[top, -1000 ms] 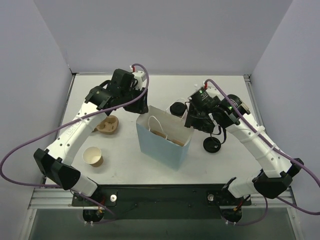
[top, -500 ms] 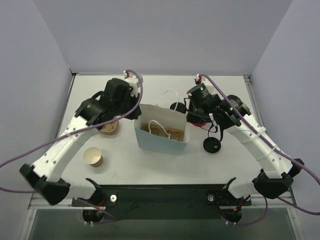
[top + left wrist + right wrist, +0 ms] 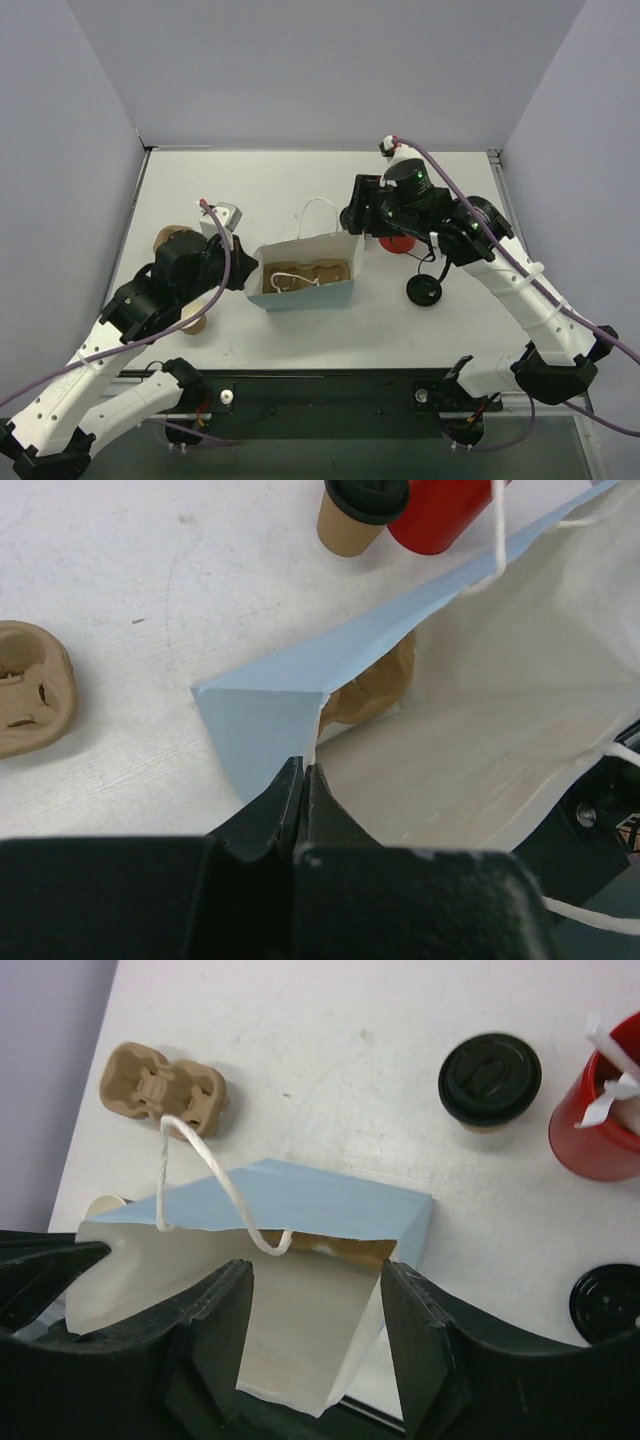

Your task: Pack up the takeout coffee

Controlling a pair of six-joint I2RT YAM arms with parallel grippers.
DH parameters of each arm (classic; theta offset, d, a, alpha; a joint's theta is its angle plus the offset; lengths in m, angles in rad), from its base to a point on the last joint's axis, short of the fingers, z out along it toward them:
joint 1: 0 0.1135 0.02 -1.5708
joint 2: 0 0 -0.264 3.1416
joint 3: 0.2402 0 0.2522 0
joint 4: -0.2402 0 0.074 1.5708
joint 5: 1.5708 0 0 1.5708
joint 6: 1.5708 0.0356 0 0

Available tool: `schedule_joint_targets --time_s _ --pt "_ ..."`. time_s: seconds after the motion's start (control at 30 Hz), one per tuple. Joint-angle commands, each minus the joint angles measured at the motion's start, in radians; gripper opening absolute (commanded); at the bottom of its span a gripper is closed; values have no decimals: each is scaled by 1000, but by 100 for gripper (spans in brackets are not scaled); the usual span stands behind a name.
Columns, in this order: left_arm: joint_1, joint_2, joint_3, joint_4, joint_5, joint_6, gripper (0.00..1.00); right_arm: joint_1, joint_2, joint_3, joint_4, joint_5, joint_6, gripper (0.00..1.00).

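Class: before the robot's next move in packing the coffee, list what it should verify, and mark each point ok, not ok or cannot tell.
1. Blue bag mouth open, facing up: ok.
2. Left gripper shut on the bag's side edge, holding it: ok.
3. Right gripper free to fetch: jaws apart astride the bag's rim, gripping nothing: ok.
4. Takeout coffee upright on the table, black lid on, outside the bag: ok.
5. Red cup of straws beside the coffee, with a gap between them: ok.
6. Room inside the bag: a cup carrier already lies in it: cannot tell.
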Motion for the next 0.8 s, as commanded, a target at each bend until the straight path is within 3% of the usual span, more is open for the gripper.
schedule_joint_targets --time_s 0.0,0.17,0.4,0.77 --pt "-5 -50 -22 126 -1 42 0 -73 -4 81 42 -75 -114 56" --pt "-5 -104 -36 156 2 70 0 -159 42 121 68 -87 -255 65" --pt "-3 -188 -127 232 34 116 0 -272 204 233 80 -168 -387 67" --pt "-2 -187 -125 166 42 119 0 -276 417 260 73 -217 -490 74"
